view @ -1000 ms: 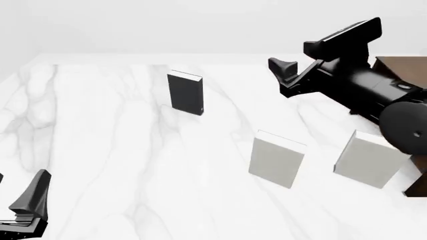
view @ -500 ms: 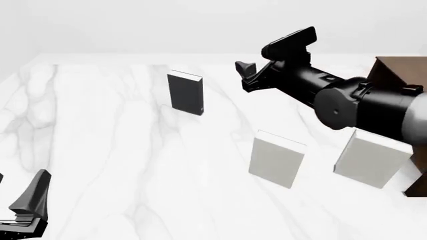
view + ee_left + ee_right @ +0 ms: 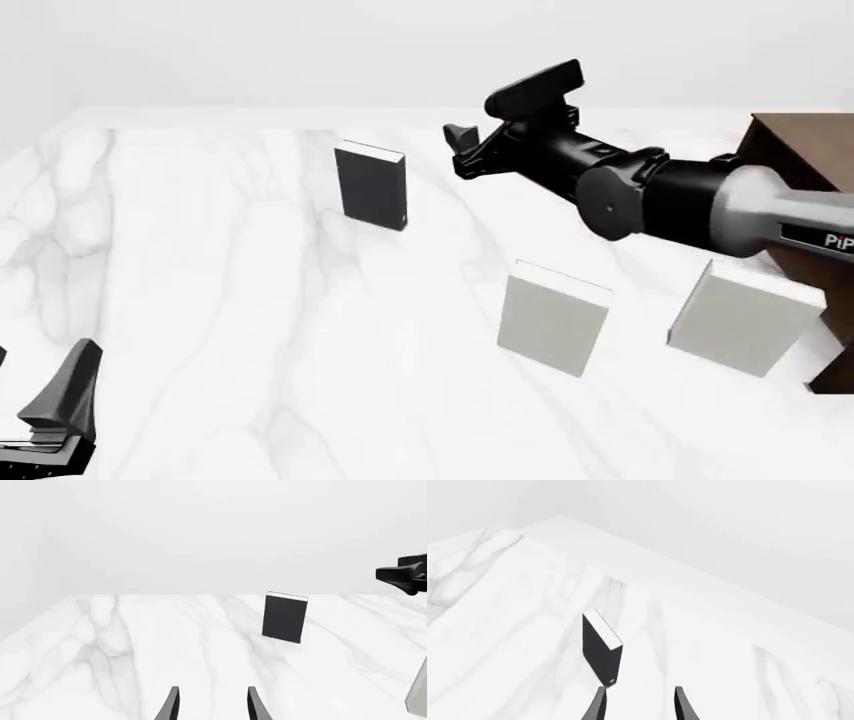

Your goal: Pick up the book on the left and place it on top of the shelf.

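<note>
The dark charcoal book (image 3: 371,187) stands upright on the white marble table, left of centre toward the back. It also shows in the left wrist view (image 3: 285,618) and in the right wrist view (image 3: 602,652). My right gripper (image 3: 458,151) is open and empty, in the air just right of the book and slightly above its top; its fingers (image 3: 598,706) point left, toward the book. My left gripper (image 3: 40,392) is open and empty, low at the front left, far from the book. The dark brown shelf (image 3: 798,160) is at the right edge, partly behind my right arm.
Two light grey-white books stand upright on the right half of the table, one near the middle (image 3: 554,318) and one further right (image 3: 743,318) beside the shelf. The right arm stretches across above them. My right gripper's fingertip (image 3: 402,575) shows in the left wrist view.
My right arm has swung left and forward from beside the shelf, bringing its open gripper close to the dark book. The left arm and all books have not moved.
</note>
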`<state>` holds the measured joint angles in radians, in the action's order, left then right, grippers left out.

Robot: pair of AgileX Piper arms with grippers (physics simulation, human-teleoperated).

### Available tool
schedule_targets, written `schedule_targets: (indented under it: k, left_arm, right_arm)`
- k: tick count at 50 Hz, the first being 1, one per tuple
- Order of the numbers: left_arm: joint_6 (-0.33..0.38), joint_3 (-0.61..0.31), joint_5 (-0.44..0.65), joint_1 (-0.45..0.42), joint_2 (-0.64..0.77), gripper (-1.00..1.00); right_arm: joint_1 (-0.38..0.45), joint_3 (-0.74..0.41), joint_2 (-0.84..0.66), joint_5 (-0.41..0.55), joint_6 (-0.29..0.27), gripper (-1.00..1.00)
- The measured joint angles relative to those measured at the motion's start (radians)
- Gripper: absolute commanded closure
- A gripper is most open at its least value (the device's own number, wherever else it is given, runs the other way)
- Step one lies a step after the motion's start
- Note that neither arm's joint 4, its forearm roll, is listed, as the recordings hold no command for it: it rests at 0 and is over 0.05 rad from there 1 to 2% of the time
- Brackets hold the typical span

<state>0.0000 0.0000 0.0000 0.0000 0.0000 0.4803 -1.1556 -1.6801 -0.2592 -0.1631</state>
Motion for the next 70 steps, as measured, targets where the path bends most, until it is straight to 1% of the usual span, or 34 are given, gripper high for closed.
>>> schedule_targets:
  k: [11,48,70]
  left_arm:
    - [0.0,0.0,0.0,0.0,0.0,-1.0]
    - [0.0,0.0,0.0,0.0,0.0,-1.0]
    - [0.0,0.0,0.0,0.0,0.0,-1.0]
  right_arm:
    - [0.007,-0.058,-0.065,-0.008,0.01,-1.0]
    - [0.035,-0.202,-0.261,-0.021,0.048,-1.0]
    - [0.051,-0.308,-0.358,-0.005,0.066,-1.0]
